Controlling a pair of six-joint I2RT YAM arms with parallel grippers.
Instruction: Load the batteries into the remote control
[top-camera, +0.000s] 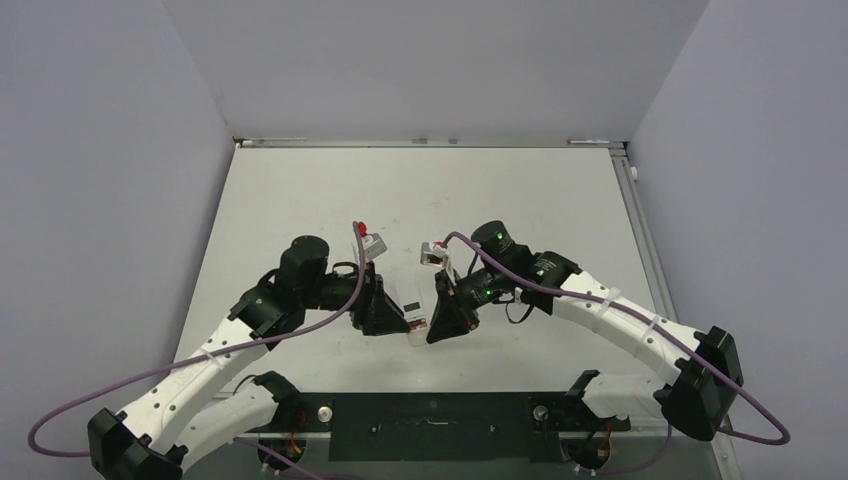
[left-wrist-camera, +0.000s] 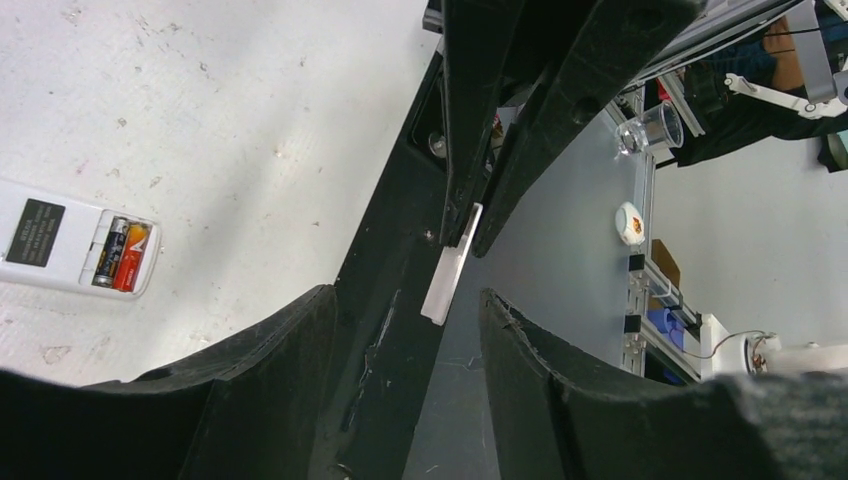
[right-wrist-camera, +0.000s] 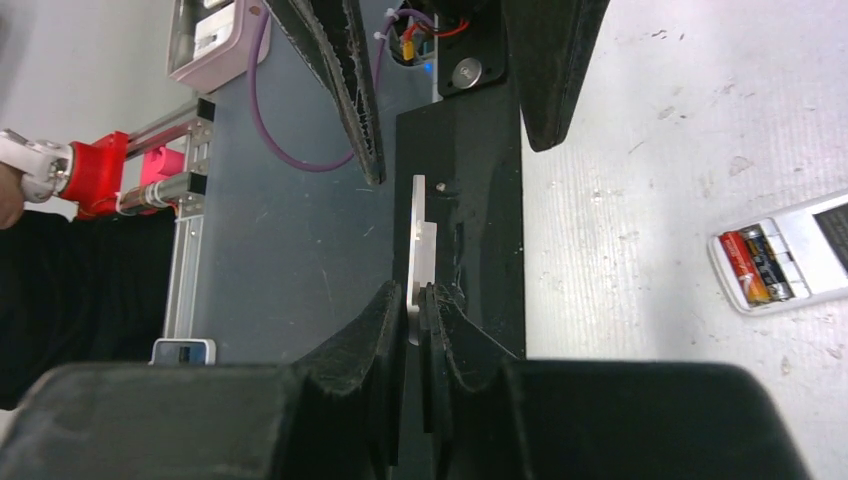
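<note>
The white remote control (left-wrist-camera: 60, 240) lies back up on the table, and its open recess holds two batteries side by side, one reddish (left-wrist-camera: 133, 258) and one dark (left-wrist-camera: 112, 252). It also shows in the right wrist view (right-wrist-camera: 800, 245) with the batteries (right-wrist-camera: 755, 265), and in the top view (top-camera: 412, 306) between the two grippers. My right gripper (right-wrist-camera: 415, 297) is shut on a thin white cover plate (right-wrist-camera: 420, 235) and holds it above the table. My left gripper (left-wrist-camera: 405, 305) is open, with the plate's free end (left-wrist-camera: 447, 280) between its fingertips and not touching them.
The white table (top-camera: 420, 200) has a black base plate (top-camera: 430, 410) along its near edge. Beyond that edge are aluminium framing, a clear cup (left-wrist-camera: 655, 125) and a pink box (right-wrist-camera: 215, 40). Grey walls enclose the table on three sides.
</note>
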